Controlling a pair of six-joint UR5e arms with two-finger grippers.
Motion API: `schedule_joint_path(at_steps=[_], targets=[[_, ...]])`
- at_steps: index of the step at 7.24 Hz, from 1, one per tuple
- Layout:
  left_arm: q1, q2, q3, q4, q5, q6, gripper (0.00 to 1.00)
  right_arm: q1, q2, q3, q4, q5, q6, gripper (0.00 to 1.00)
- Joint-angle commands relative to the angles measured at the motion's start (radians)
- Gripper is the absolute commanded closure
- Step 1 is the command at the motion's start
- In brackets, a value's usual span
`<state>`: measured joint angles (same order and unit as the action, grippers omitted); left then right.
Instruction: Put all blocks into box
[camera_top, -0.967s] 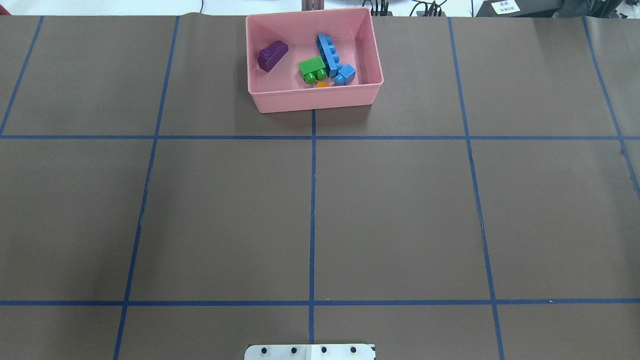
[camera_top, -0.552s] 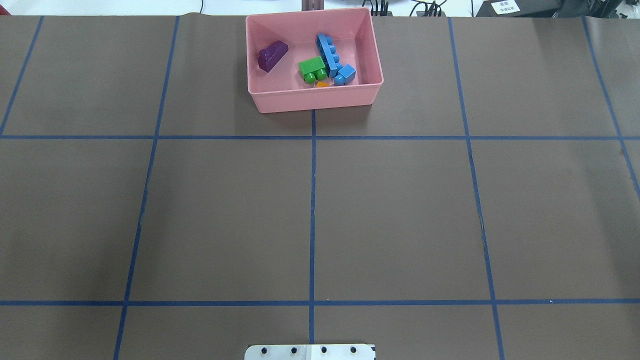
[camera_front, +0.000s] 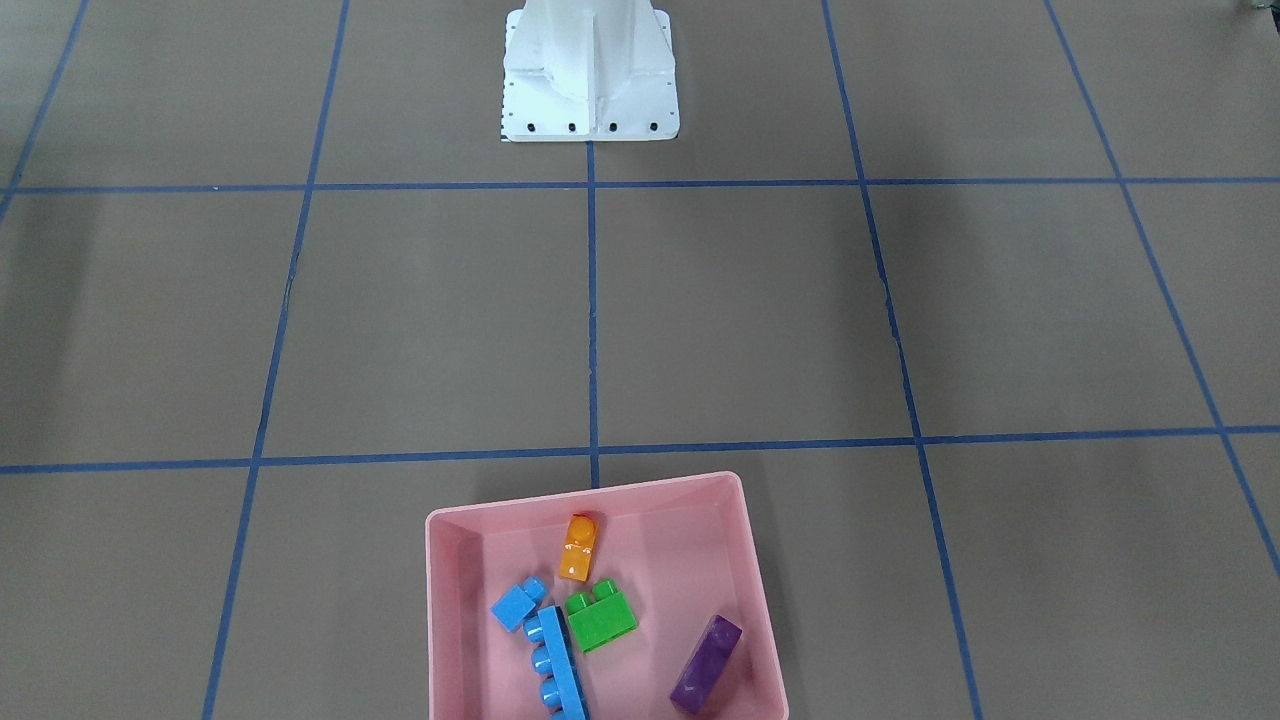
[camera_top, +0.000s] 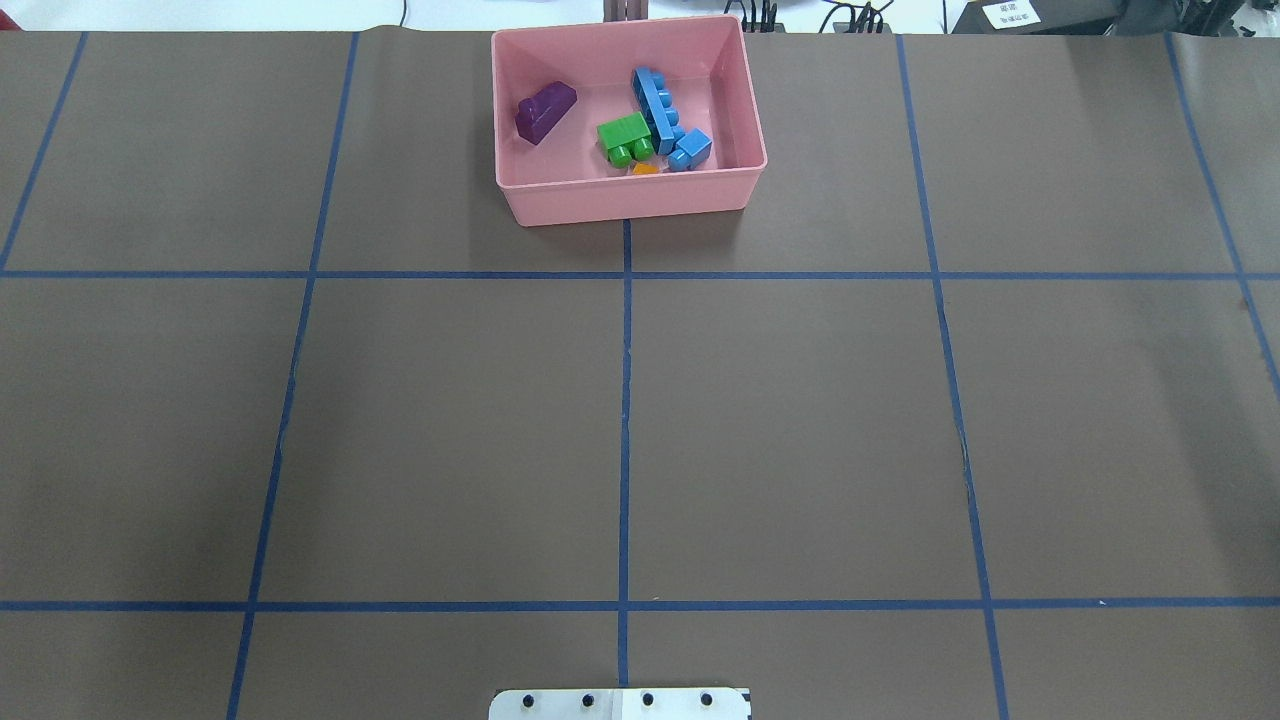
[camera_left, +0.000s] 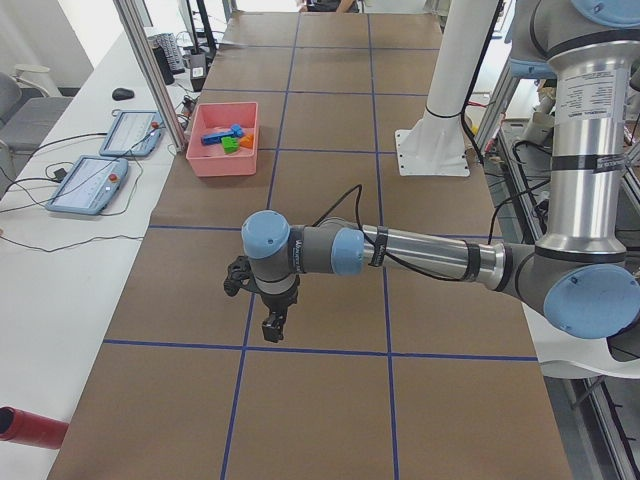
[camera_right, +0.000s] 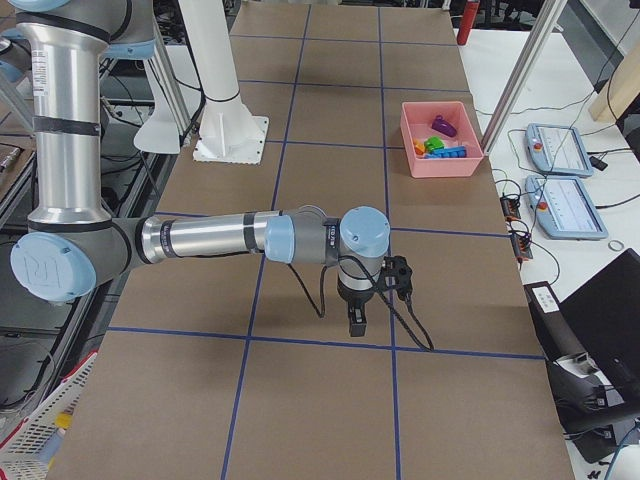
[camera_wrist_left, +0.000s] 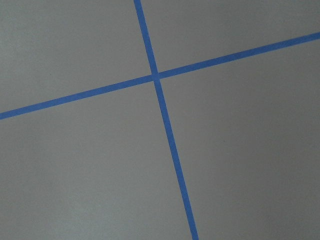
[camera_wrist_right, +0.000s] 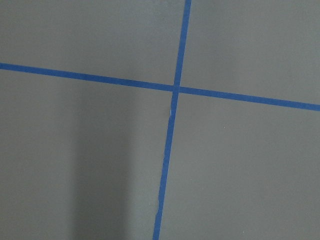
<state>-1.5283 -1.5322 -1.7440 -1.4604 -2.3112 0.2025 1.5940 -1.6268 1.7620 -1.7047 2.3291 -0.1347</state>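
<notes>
Exterior left: left hand (camera_left: 271, 323) above desk (camera_left: 330, 400), well apart from box (camera_top: 620, 200); opening and hold cannot be told. Exterior right: right hand (camera_right: 357, 318), likewise. Box holds five blocks: orange (camera_front: 579, 546), small blue (camera_front: 517, 604), long blue (camera_front: 558, 665) beside green (camera_front: 603, 617), purple (camera_front: 706, 664). Judged complete; no grasp needed, hands best parked away from box.

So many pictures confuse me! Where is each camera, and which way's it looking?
Front-facing: across the table, facing the robot; shows its white base.
Overhead: behind the robot, looking forward and down; base's edge only.
Exterior left: table's left end; left claw near.
Exterior right: table's right end; right claw near.
Wrist cameras: looking down at blue tape; no claw shows.
Shared: four views show the pink box holding blocks.
</notes>
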Motion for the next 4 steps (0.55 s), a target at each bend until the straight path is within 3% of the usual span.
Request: schedule_joint_path(at_steps=[1,4], targets=[[-0.001,0.000,-0.002,0.000,-0.001,0.001,0.00,-0.002,-0.031,-0.006,0.090,0.000,0.003,0.00],[-0.001,0.000,0.006,-0.002,-0.001,0.002,0.00,-0.002,-0.041,-0.015,0.120,0.010,0.003,0.00]])
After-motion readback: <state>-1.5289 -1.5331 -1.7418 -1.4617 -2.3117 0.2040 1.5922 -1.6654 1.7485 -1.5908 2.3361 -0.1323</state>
